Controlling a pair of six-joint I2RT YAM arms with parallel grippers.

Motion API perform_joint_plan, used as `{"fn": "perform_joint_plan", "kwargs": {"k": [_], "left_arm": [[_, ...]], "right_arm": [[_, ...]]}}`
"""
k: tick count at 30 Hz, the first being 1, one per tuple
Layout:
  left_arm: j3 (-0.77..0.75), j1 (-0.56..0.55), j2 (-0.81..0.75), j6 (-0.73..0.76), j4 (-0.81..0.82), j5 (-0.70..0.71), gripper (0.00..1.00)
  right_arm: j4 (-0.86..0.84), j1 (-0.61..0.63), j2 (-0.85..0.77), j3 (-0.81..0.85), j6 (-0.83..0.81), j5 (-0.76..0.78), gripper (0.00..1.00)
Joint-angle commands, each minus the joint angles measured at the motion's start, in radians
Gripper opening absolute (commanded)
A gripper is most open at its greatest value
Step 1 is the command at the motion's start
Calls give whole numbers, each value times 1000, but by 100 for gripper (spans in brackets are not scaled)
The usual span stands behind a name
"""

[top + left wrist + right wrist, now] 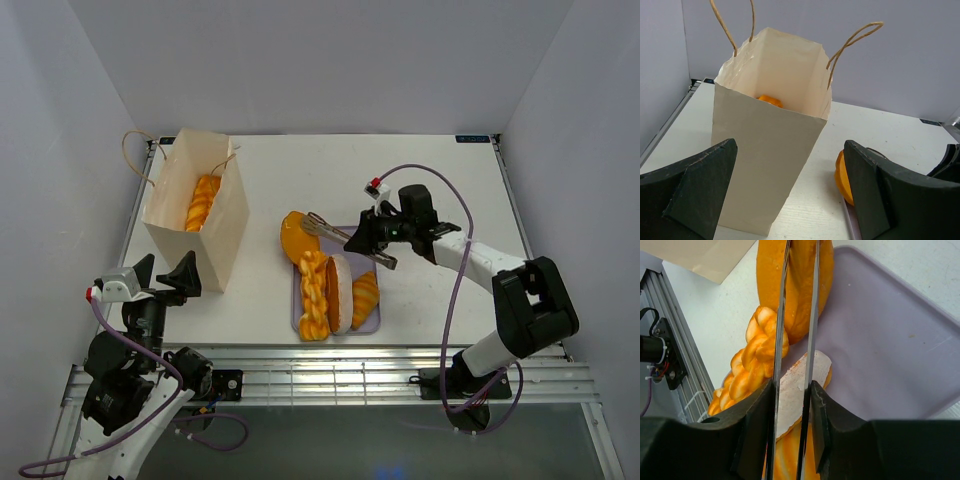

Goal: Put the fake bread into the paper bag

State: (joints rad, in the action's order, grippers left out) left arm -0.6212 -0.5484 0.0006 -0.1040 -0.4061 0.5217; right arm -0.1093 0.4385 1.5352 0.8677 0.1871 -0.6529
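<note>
One braided loaf (203,203) lies inside the paper bag (226,238) at ten o'clock. Four pastries (313,290) (by my count) are left around the lilac tray (374,324). There the right gripper (375,232) is clamped on metal tongs (340,237) over the oval loaf (293,238). The left gripper (165,275) has its jaws apart.

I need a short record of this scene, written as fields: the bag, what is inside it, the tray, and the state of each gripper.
bag: paper bag, upright, open, on the left of the table
in bag: one braided pastry
tray: lilac tray holding a braided loaf, a white-faced piece and a striped pastry
at tray's far left corner: oval loaf
right gripper: shut on metal tongs, blades over the oval loaf
left gripper: open, empty, near the bag
</note>
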Motion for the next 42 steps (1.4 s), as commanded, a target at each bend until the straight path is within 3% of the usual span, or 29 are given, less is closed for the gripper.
{"fn": "perform_joint_plan", "kwargs": {"k": [1, 30, 42], "left_arm": [[6, -5, -16, 9, 13, -15, 98], [6, -7, -31, 10, 13, -22, 98], [8, -7, -24, 12, 13, -26, 98]], "right_arm": [[-16, -1, -69, 13, -5, 12, 29], [36, -1, -260, 42, 5, 185, 24], [75, 2, -334, 169, 46, 98, 23]]}}
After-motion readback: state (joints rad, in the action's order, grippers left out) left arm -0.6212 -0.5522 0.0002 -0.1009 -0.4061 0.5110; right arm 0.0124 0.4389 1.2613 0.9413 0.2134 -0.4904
